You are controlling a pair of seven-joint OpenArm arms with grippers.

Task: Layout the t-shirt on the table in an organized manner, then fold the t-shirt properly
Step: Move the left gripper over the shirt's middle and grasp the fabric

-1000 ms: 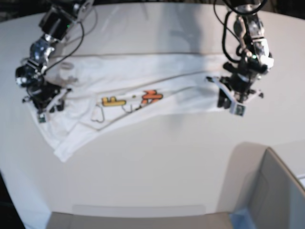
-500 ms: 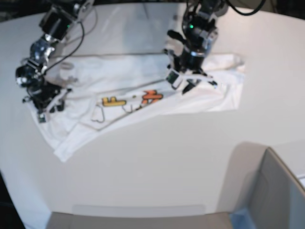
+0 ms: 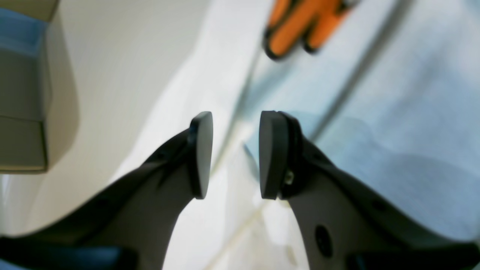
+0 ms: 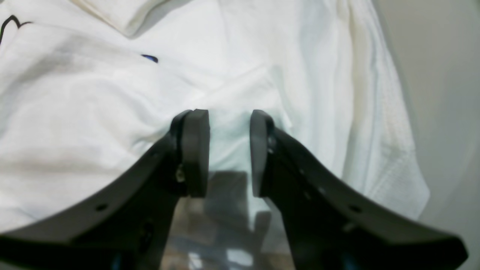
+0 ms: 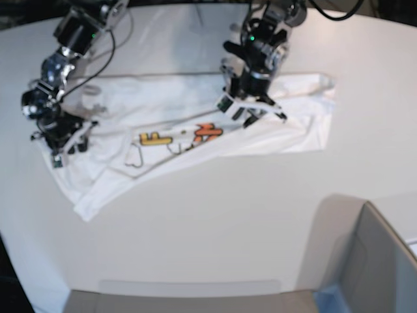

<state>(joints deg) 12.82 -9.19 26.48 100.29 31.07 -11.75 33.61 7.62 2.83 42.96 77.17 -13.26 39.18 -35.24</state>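
The t-shirt (image 5: 195,127) lies crumpled across the far half of the bench (image 5: 228,222), its orange lettering (image 5: 207,132) near the middle and a loose flap trailing off toward the near-left edge; it is far from squared, so laying out looks to be the step in hand. The right hand (image 4: 228,150), left of the lettering in the base view, is held still above the bunched white cloth, its pads apart and empty. The left hand (image 3: 234,153) hangs just above the cloth beside the lettering, its pads apart with nothing between them, so it seems to have let go. A second ago that hand was well right of the lettering, at the shirt's far end; it has swung in toward the middle, leaving the right end folded back and rumpled.
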